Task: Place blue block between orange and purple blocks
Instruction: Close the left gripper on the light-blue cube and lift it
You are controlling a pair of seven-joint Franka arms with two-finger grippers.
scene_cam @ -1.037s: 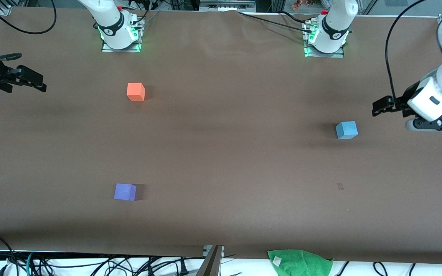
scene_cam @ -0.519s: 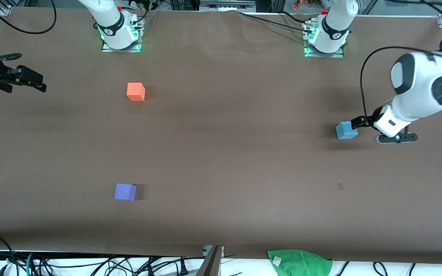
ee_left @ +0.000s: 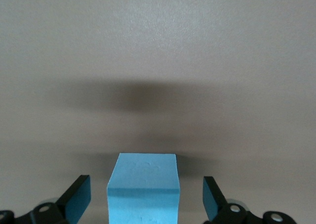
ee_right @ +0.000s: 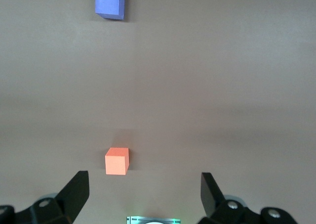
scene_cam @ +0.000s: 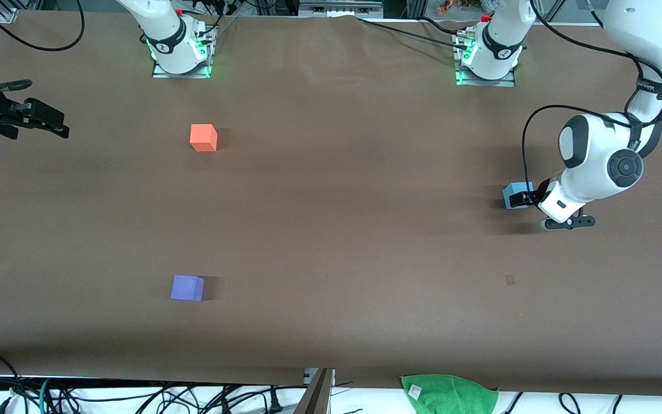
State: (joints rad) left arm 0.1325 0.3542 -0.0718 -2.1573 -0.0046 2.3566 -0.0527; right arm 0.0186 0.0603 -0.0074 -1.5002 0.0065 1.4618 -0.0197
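The left tool (ee_left: pixel 143 204) stands released, fingers astride the blue block (ee_left: pixel 143 189); the right tool (ee_right: pixel 143 197), released, waits aloft. No writing is legible.

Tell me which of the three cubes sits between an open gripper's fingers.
The blue block: it sits between the left gripper's open fingers, untouched. The orange block and purple block lie apart from both grippers.

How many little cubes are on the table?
3. The orange cube sits near the right arm's base; the purple cube is nearer the camera; the blue cube is at the left arm's end, between the open left end effector's fingers.
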